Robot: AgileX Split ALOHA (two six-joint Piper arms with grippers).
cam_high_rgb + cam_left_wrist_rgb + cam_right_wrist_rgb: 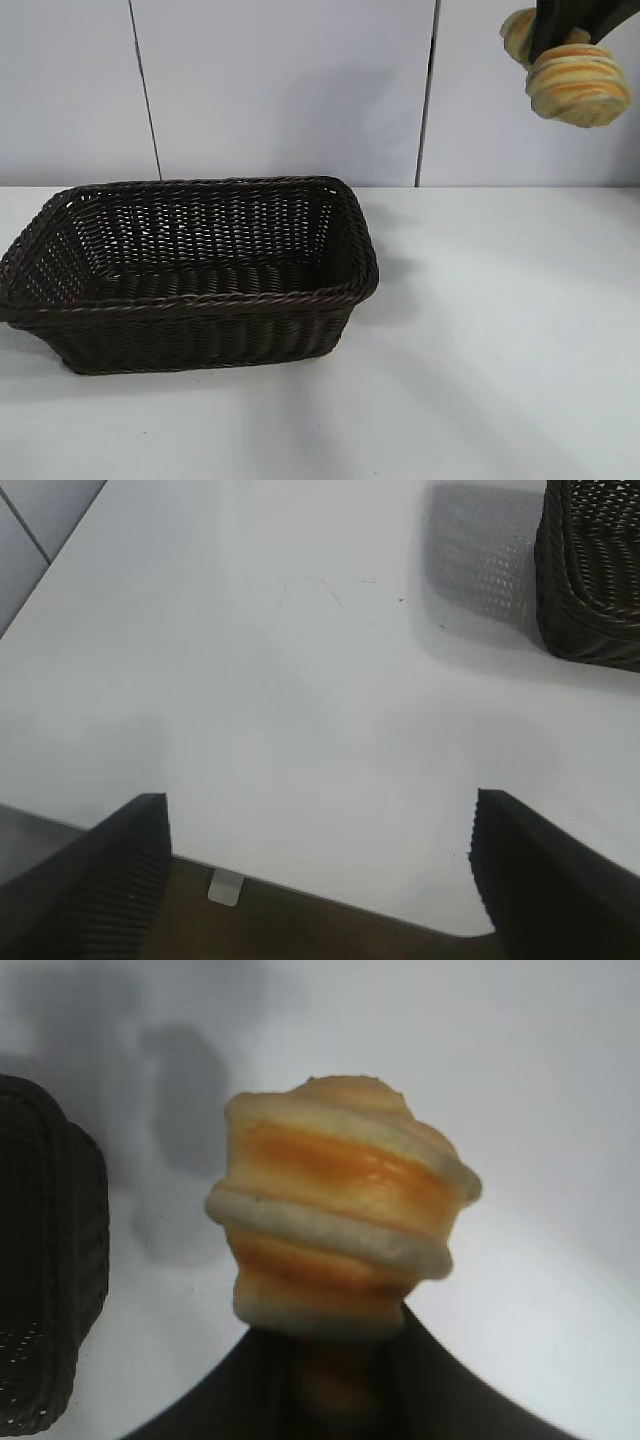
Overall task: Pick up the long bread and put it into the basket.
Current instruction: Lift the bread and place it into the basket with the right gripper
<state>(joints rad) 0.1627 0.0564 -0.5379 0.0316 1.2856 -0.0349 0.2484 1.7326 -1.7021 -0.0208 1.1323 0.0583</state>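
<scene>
Exterior view: long bread (575,82) up high at the far right, well above the table (500,340), clamped in the right gripper (556,40), whose dark fingers pinch it around its middle. Loaf is golden-tan with orange-brown crosswise stripes, rounded ends; one end pokes out on each side of the fingers. Basket (190,300) sits on the table at the left, well apart from the loaf: dark brown woven wicker, rectangular, sloping sides, braided rim. Table white and matte. Pale wall panels (280,90) behind, split by thin dark seams.

Left wrist view: left gripper (320,870) hangs over the white table near its edge, fingers (110,880) spread wide, holding nothing; ribbed black pads. One basket corner in sight farther off, casting a dotted shadow.

Right wrist view: loaf end-on, ridged bands of cream and glossy orange, dark fingers (460,1400) pressed on its lower part. White table below; basket wall to one side.
</scene>
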